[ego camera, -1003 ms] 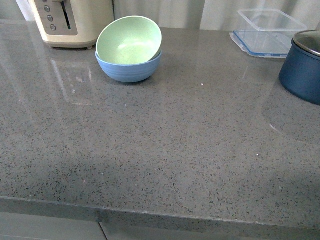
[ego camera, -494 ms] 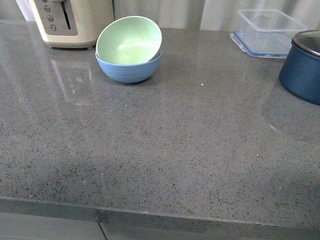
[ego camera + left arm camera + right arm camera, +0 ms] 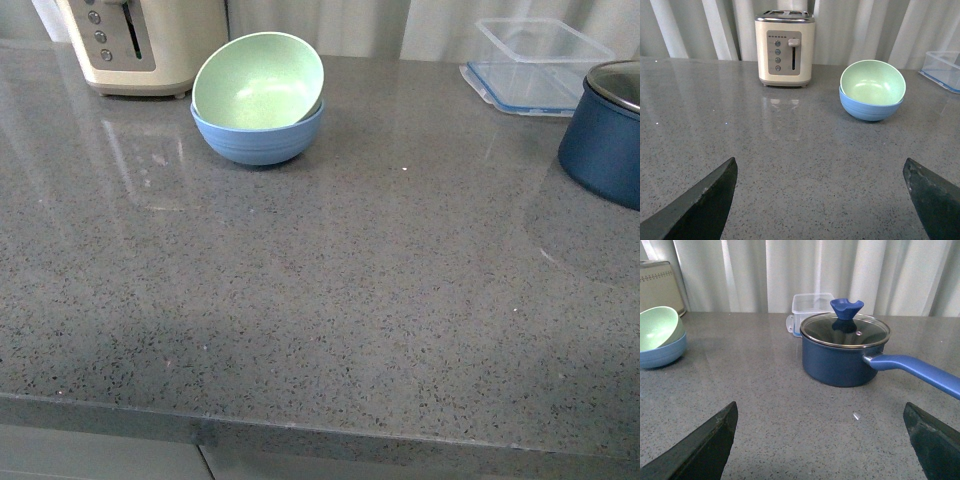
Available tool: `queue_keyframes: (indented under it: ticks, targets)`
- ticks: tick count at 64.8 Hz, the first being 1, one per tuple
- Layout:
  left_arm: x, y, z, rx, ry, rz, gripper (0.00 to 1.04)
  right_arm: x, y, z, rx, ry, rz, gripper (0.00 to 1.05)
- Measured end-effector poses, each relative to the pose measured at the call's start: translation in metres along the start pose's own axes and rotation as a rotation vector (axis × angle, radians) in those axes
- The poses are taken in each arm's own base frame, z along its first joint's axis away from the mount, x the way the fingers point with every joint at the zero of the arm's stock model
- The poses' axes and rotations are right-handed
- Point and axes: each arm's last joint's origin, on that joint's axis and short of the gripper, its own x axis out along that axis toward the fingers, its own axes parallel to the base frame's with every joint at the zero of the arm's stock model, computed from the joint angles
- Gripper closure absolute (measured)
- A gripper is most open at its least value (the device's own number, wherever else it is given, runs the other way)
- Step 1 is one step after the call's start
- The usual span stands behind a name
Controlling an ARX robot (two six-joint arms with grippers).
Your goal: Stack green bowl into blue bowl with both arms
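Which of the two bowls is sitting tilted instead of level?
The green bowl: it rests inside the blue bowl with its rim tipped up at an angle, while the blue one sits flat on the counter.

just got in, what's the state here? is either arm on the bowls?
Neither arm is holding anything. The green bowl already sits in the blue bowl, tilted rather than flush, beside the toaster at the back of the counter. The left gripper and right gripper both have their jaws wide open over bare counter, well short of the bowls. The navy pot and plastic container stand off to the right.
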Motion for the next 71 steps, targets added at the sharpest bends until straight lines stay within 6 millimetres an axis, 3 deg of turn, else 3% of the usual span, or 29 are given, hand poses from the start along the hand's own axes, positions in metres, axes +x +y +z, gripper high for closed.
queue_keyframes:
  ticks: [71]
  targets:
    - [0.0000, 0.0000, 0.0000, 0.000, 0.000, 0.000, 0.07, 0.0000, 0.0000, 0.0000, 0.000, 0.000, 0.000, 0.10]
